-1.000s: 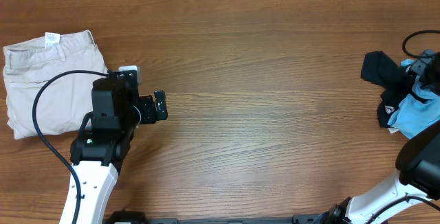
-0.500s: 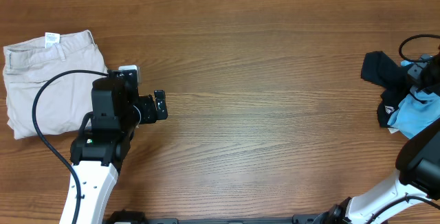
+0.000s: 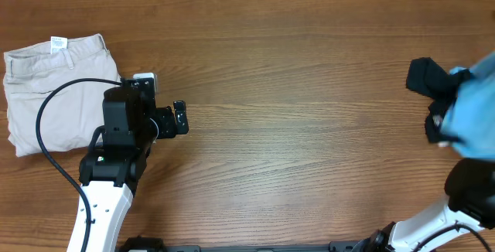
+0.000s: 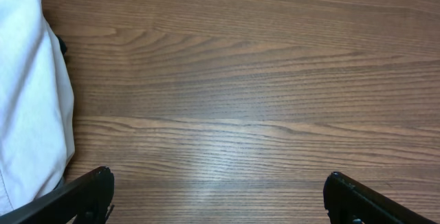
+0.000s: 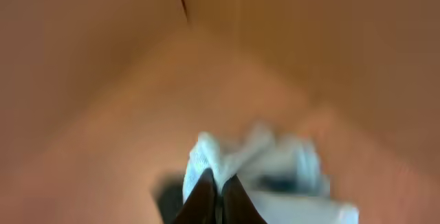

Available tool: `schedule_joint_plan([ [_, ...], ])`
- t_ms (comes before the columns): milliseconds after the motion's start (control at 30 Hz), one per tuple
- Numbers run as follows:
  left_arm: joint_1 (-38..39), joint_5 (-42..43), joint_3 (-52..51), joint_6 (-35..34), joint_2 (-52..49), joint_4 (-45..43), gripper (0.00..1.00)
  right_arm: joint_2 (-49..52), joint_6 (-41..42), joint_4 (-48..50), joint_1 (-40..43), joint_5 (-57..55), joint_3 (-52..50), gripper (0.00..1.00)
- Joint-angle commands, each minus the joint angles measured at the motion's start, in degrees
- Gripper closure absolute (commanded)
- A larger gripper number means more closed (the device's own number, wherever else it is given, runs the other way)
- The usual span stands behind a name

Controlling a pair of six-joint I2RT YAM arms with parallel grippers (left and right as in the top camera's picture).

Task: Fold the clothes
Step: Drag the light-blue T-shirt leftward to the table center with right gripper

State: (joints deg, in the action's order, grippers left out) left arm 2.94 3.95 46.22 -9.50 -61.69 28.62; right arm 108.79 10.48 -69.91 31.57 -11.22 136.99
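right end effector (image 5: 218, 184) is closed, its two dark fingertips pressed together on a fold of the light blue t-shirt (image 5: 282, 162); my right wrist view is heavily blurred, so i cannot read any lettering on the cloth, only pale blue fabric bunched just beyond the fingertips and a dark patch to the lower left of them; from overhead the t-shirt shows as a smeared pale blue mass at the far right edge of the surface (image 3: 294, 90), and my right end effector is outside that view; the black garment (image 3: 427, 76) lies crumpled just beside the t-shirt, on its left, and the blue cloth overlaps its right side; i cannot tell whether the two are tangled together or only touching;

left end effector (image 3: 179, 118) is wide open and holds nothing; in my left wrist view its fingers (image 4: 86, 196) stand at the two lower corners with bare wood grain between them; it points toward the middle of the surface, well apart from the t-shirt and the black garment;

the beige shorts (image 3: 54, 90) lie at the far left of the surface, folded into a compact, roughly square shape, with a small white label (image 3: 56, 43) at the waistband near the top edge; a black cable (image 3: 46, 120) from my left arm loops over them; my left wrist view catches their pale edge along its left side, near the left finger.
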Motion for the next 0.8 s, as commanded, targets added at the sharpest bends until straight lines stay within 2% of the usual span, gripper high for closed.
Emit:
schedule_joint_plan([
  [0, -0.39, 0.57, 0.87, -1.05, -0.13, -0.37, 0.0, -5.84, 0.63, -0.07, -0.07, 4.11, 14.73, 0.96],
  [67, -0.39, 0.57, 0.87, -1.05, -0.13, -0.46, 0.0, -5.84, 1.31, -0.68, -0.07, 4.87, 17.59, 0.96],
  [433, -0.39, 0.57, 0.87, -1.03, -0.13, -0.57, 0.0, -6.38, 1.05, 1.42, -0.04, 9.38, 14.62, 0.96],
  [500, -0.39, 0.57, 0.87, -1.05, -0.13, -0.59, 0.0, -6.91, 1.2, 1.7, -0.04, 7.1, 14.91, 0.96],
  [633, -0.39, 0.59, 0.87, -1.05, -0.13, -0.57, 0.0, -7.08, 5.29, -0.9, 0.31, -4.9, 14.88, 0.96],
  [767, -0.39, 0.57, 0.87, -1.03, -0.13, -0.66, 0.0, -7.04, 4.13, -1.03, 0.48, 1.25, 14.84, 0.96],
])
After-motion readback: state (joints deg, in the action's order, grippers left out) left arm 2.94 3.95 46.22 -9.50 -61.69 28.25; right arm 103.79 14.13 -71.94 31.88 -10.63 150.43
